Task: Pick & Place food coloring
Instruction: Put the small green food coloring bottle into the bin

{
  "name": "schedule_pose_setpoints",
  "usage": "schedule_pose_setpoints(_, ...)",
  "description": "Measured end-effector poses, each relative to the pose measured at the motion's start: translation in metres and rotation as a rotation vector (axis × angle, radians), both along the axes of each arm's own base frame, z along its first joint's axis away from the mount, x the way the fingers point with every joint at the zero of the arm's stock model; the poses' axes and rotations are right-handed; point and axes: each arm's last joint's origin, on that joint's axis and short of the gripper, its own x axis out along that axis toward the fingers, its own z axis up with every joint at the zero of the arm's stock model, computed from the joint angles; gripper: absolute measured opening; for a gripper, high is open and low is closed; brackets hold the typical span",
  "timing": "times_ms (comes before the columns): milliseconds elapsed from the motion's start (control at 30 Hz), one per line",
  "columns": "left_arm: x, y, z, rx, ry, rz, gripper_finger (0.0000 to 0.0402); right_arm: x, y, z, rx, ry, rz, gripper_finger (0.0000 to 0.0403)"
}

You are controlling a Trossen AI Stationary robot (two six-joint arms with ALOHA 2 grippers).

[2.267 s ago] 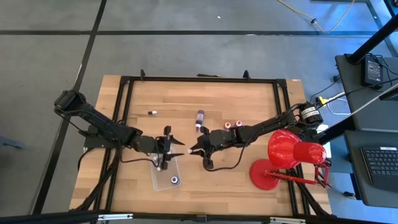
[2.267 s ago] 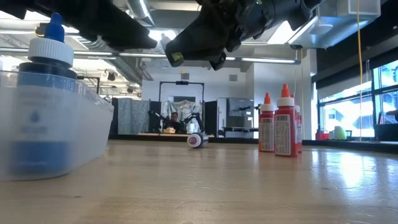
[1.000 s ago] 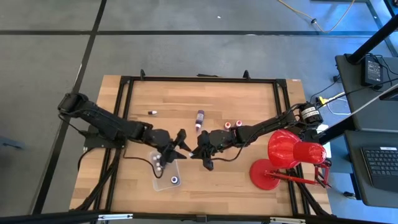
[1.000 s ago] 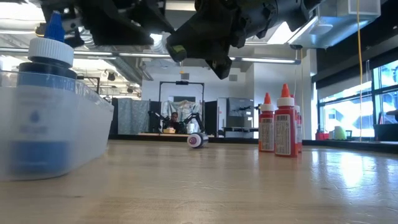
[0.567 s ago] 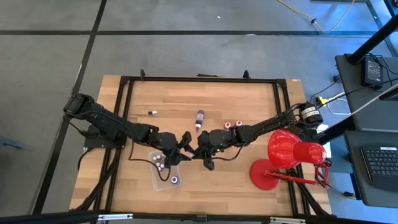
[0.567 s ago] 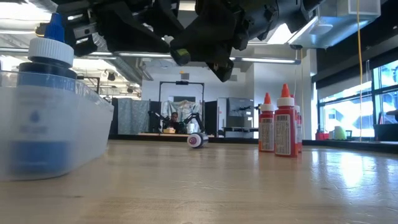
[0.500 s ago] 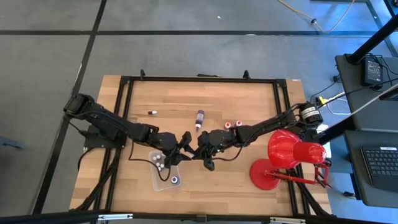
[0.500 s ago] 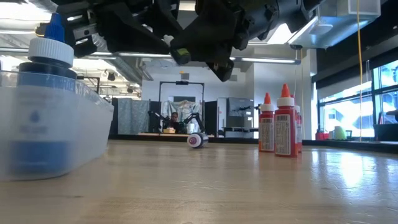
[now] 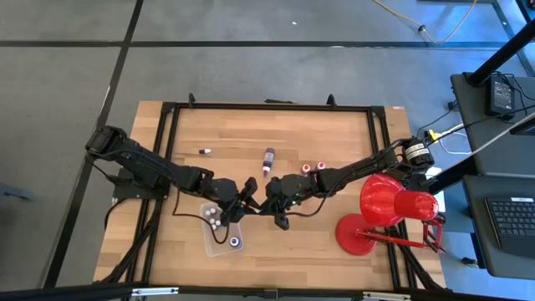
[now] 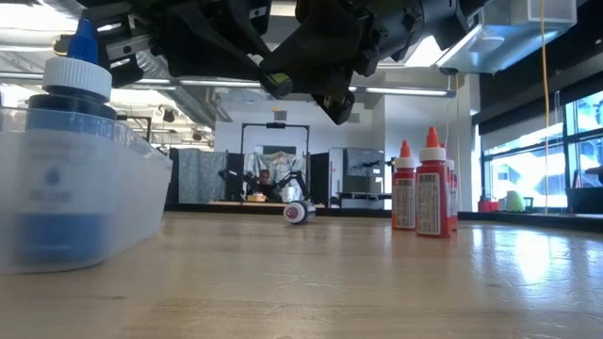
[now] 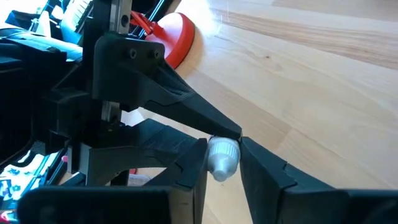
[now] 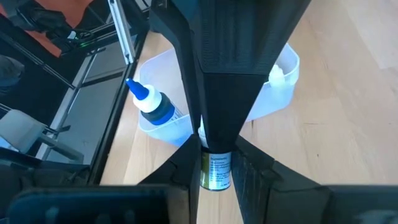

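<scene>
Two grippers meet at frame centre: right gripper (image 9: pixel 269 201) and left gripper (image 9: pixel 249 193) both clamp one food coloring bottle (image 11: pixel 222 158); light, rigid, slippery, best held mid-body.
</scene>
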Motion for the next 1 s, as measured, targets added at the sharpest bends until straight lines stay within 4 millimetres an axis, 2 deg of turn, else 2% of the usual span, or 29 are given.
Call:
schedule_pose_setpoints(400, -0.001, -0.002, 0.000, 0.003, -0.001, -0.003, 0.0077, 0.000, 0.000, 0.000, -0.064, -0.026, 0.039, 0.0086)
schedule_pose_setpoints(500, -0.001, -0.002, -0.001, 0.001, 0.008, -0.002, 0.0077, 0.000, 0.000, 0.000, -0.076, -0.031, 0.046, 0.0118)
schedule_pose_setpoints(667, -0.002, -0.002, -0.003, -0.044, 0.034, 0.039, 0.0073, -0.001, 0.000, 0.001, -0.094, -0.027, 0.050, 0.0197)
schedule_pose_setpoints(767, -0.004, 0.000, -0.005, -0.057, 0.069, 0.108, 0.0073, -0.005, -0.004, 0.010, -0.122, -0.034, 0.055, 0.0230)
schedule_pose_setpoints(900, -0.011, 0.002, -0.001, -0.148, 0.123, 0.221, 0.0073, -0.015, -0.009, 0.016, -0.188, 0.034, -0.005, 0.0251)
schedule_pose_setpoints(1000, -0.016, 0.003, 0.013, -0.264, 0.204, 0.332, 0.0071, -0.022, -0.012, 0.017, -0.259, 0.091, -0.080, 0.0254)
